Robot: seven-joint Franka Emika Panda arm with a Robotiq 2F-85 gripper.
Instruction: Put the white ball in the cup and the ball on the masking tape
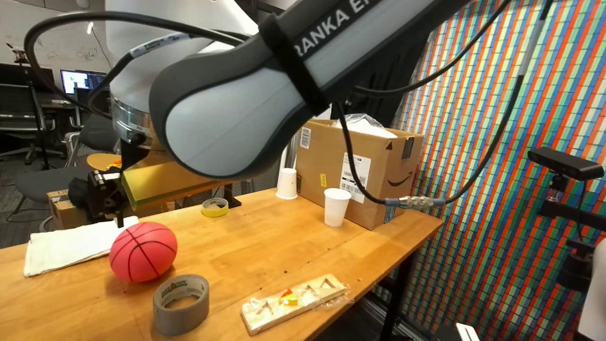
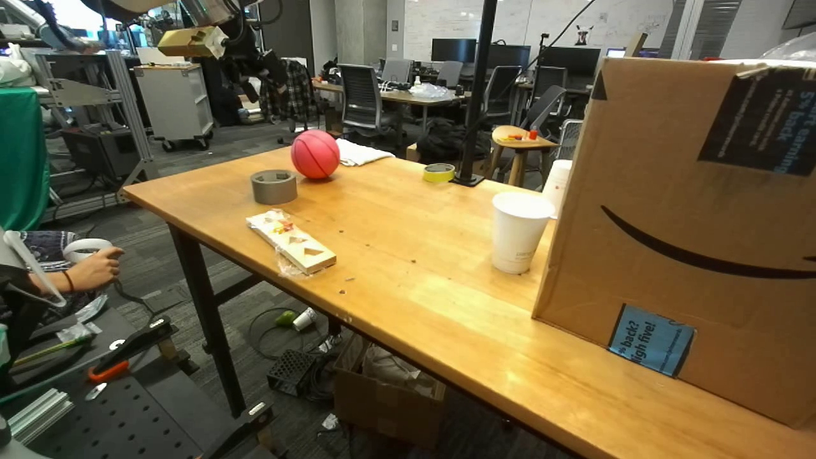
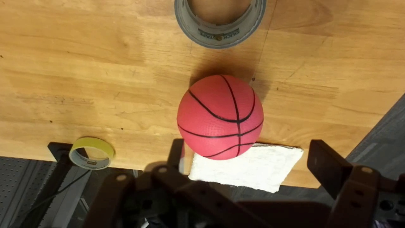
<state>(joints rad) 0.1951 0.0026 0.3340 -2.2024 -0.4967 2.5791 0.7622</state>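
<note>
The ball (image 1: 143, 252), red-pink with dark seams, rests on the table in both exterior views (image 2: 315, 155) and in the wrist view (image 3: 220, 117). The duct tape (image 1: 182, 310), a grey roll, lies flat beside it (image 2: 274, 187); the wrist view shows part of it (image 3: 221, 36). The cup (image 1: 336, 208), small and white, stands upright by the cardboard box (image 2: 519, 233). The white ball does not show in any view. My gripper (image 1: 111, 213) is in the air above the ball's far side; its fingers (image 3: 246, 153) are apart with nothing between them. It also shows in an exterior view (image 2: 262, 83).
A folded white cloth (image 3: 250, 166) lies behind the ball. A yellow tape roll (image 1: 215, 207) sits near a black post (image 2: 475, 95). A white bottle-like container (image 1: 286, 183) and a cardboard box (image 1: 360, 170) stand at the far end. A wooden puzzle board (image 1: 293, 303) lies near the edge.
</note>
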